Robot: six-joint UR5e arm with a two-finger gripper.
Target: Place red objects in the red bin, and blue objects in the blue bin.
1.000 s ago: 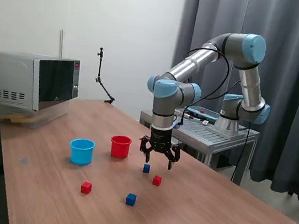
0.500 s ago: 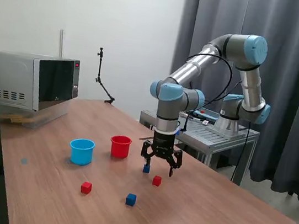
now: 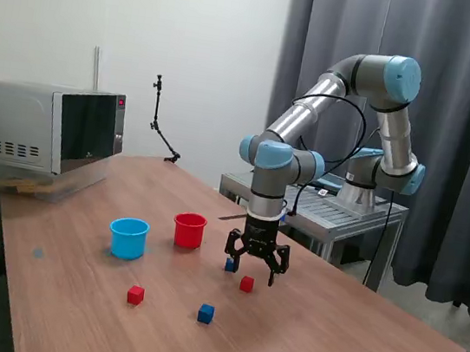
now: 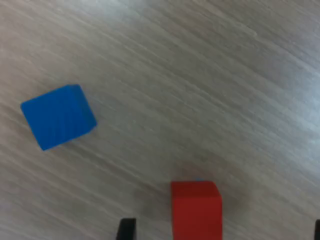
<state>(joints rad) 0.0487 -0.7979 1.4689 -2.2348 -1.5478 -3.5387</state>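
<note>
While you look across the wooden surface (image 3: 326, 338) in the exterior view, the UR5e arm (image 3: 314, 108) stands right of centre in the frame, bending from its base on the grey metal cart (image 3: 335, 209) down to a wrist that points straight at the wood. Toward the exterior view's left you have a microwave (image 3: 45, 127) at the far end of the surface, and a thin black stand (image 3: 161, 126) behind it near the wall.

Your two bins sit side by side, close but apart: the blue bin (image 3: 128, 238) toward the exterior view's left and the red bin (image 3: 190, 230) just beside it toward the right. Both stand upright with their mouths open.

Your gripper (image 3: 254, 269) hangs low over the surface with its fingers spread and nothing between them. It sits just above one red cube (image 3: 246, 283), which in the wrist view (image 4: 196, 209) lies between the two dark fingertips (image 4: 126, 229) at the frame edge, not touched by either.

One blue cube (image 3: 229, 265) lies just beside the gripper on the side of the red bin, partly hidden by a finger; the wrist view shows it (image 4: 58, 116) turned at an angle, apart from the red cube. You have a second blue cube (image 3: 206, 313) nearer the camera, and a second red cube (image 3: 136, 294) toward the exterior view's left of it, below the blue bin. All four cubes rest on the wood, outside both bins.
</note>
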